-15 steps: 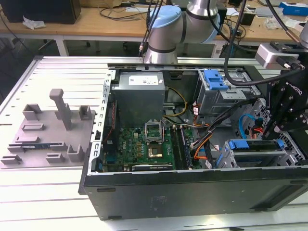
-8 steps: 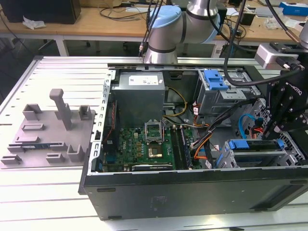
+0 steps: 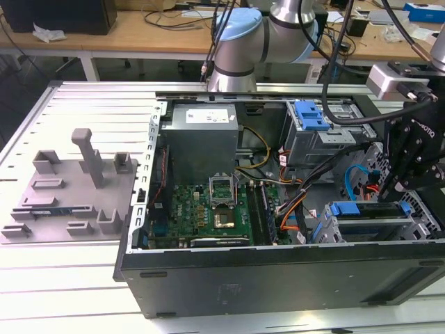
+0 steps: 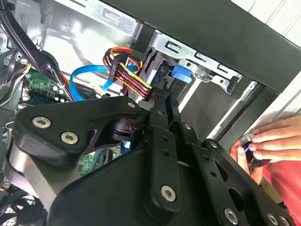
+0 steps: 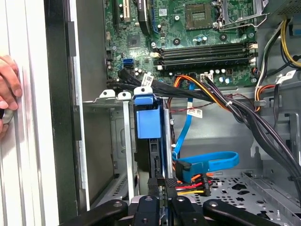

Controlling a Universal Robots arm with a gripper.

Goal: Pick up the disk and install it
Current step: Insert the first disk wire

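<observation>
The open computer case [image 3: 278, 278] lies on the bench [image 3: 62, 292], and its drive cage [image 3: 417, 226] sits at 4 o'clock in the exterior view, tight against the case's outer wall. The cage's metal rails leave only a narrow slot, so a slight tilt would probably jam the blue bracket against a rail instead of letting it slide. The power and data cables [image 5: 225, 101] cross close beside the cage; they could snag the arm or get pinched behind the drive. The disk [image 5: 148, 122] stands edge-on between the rails, seemingly partly seated. The tool [image 5: 162, 188] appears clamped together on its trailing edge, with little room either side. Free room lies toward 12 o'clock, above the case. A person's hand [image 5: 7, 89] rests outside the case wall, near enough to be struck by a sideways swing.
</observation>
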